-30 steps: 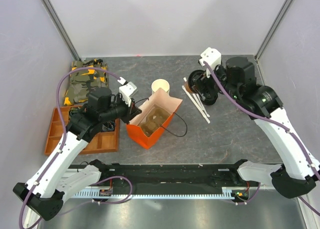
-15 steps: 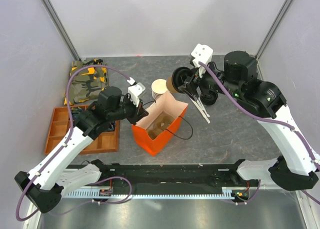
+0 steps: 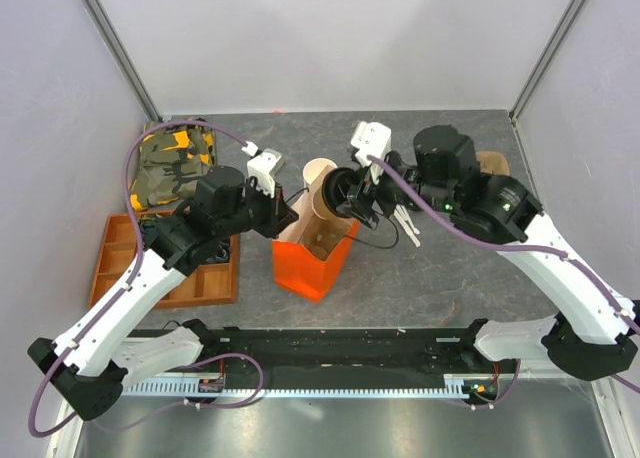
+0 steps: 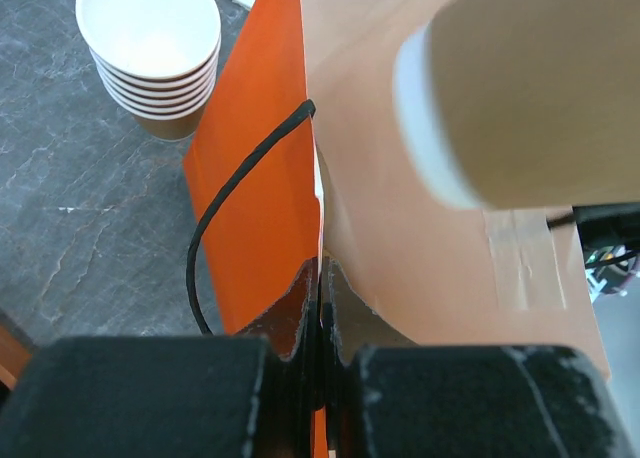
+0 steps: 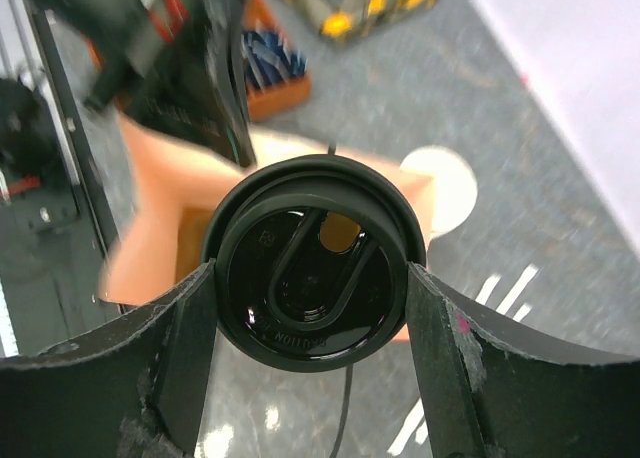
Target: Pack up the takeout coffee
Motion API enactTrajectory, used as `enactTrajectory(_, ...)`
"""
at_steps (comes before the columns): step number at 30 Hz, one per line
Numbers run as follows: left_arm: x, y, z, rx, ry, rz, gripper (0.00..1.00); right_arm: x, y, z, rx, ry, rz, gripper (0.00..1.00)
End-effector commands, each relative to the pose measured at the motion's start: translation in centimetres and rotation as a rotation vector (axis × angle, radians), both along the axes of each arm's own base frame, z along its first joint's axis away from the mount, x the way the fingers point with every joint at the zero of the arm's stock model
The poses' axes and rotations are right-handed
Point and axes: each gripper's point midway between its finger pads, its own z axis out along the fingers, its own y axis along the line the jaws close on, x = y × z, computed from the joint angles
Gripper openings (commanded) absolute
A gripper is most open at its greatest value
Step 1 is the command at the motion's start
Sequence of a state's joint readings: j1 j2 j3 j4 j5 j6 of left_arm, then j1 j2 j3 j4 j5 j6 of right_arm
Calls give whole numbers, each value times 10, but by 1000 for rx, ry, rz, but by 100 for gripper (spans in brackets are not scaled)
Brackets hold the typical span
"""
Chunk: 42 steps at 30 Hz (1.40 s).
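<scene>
Above the bag [image 3: 305, 273] mouth, gripping the coffee [image 5: 312, 288] sideways in the right gripper [image 3: 346, 193], pinching the bag's edge with the left gripper [image 4: 320, 313], seemingly not yet inside, with lowering and release left to do.

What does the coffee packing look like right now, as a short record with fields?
left gripper: shut on the rim of the orange bag, holding it open
right gripper: clamped around the takeout coffee
coffee: lid on, tipped on its side over the bag's mouth, not yet set inside
nearby: stack of lidless cups on the table beside the bag
</scene>
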<state>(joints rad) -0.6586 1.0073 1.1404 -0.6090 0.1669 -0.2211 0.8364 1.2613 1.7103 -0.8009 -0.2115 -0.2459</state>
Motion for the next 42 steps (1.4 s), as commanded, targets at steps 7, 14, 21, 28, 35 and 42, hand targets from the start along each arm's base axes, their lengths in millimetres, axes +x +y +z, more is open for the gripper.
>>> enactTrajectory(7,-16,-10,26,-115,-108,-50,2,8,7,-61,-82,34,-57,57)
enactTrajectory(14,-18,-21,17,-114,-159,-65,2,18,13,-91,-151,41,-135,55)
enactTrajectory(21,-32,-24,3,-154,-175,-106,2,22,23,-102,-145,67,-137,55)
enactTrajectory(28,-35,-25,8,-149,-211,-138,2,14,10,-149,-220,73,-122,54)
enactTrajectory(35,-55,-32,16,-168,-272,-236,2,16,0,-168,-255,80,-158,55)
enactTrajectory(42,-76,-31,-21,-145,-258,-346,2,17,-1,-190,-244,40,-148,54)
